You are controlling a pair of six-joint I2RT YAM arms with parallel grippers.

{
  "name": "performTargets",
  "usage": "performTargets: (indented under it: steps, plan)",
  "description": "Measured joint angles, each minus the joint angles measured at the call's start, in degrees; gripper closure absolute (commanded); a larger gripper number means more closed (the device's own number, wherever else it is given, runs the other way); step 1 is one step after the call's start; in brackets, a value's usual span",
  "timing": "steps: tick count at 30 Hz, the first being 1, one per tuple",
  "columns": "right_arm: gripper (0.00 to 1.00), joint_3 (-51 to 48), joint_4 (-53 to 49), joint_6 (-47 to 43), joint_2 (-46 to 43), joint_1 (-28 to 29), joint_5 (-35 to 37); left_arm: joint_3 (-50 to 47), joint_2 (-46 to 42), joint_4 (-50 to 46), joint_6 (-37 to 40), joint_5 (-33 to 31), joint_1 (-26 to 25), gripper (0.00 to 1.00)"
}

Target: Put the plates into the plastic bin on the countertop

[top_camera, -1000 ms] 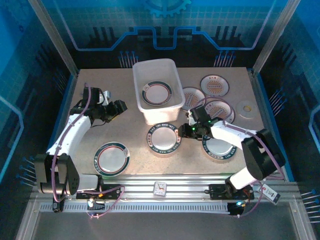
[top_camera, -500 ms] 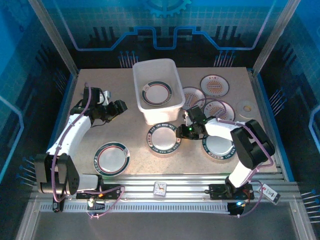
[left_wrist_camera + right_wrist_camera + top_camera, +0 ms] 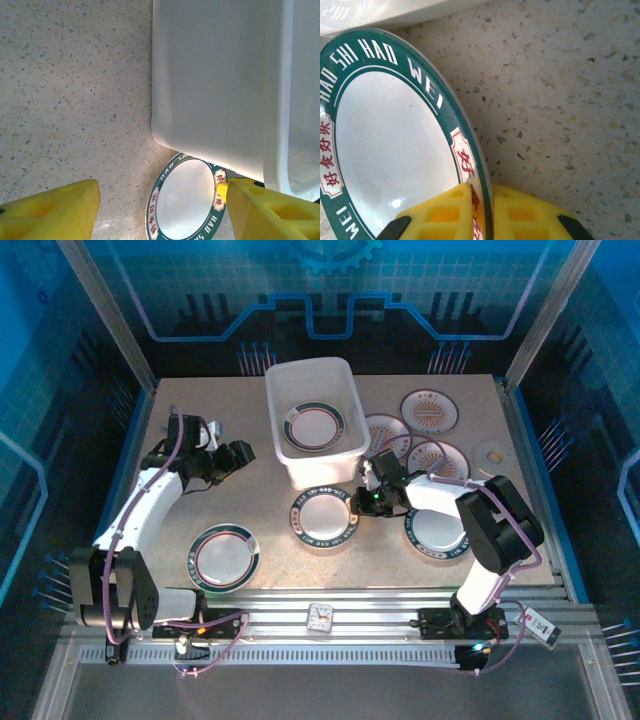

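Pinching the plate (image 3: 395, 150) at its 3 o'clock rim, my right gripper (image 3: 482, 202) is clamped on it; judged rigid, glossy, slippery, breakable.

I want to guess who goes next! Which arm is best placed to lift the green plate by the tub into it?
The right arm. Its right gripper pinches the rim of the green plate, just in front of the plastic bin. The left gripper hangs open beside the bin, holding nothing.
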Motion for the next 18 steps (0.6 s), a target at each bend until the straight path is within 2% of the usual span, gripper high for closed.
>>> performTargets:
  steps: [1,10,18]
  plan:
    - [0.92,-0.22,0.33,0.0,-0.26,0.13,-0.07,0.02,0.0,0.0,0.0,-0.02,0.0,0.31]
    - [1.0,-3.39,1.66,0.26,-5.7,0.48,0.09,0.74,0.0,-0.04,0.0,-0.2,-0.5,0.31]
    - [1.0,-5.07,-3.74,0.07,-15.54,0.52,1.75,2.51,-0.63,-0.04,0.0,-0.42,-1.81,0.31]
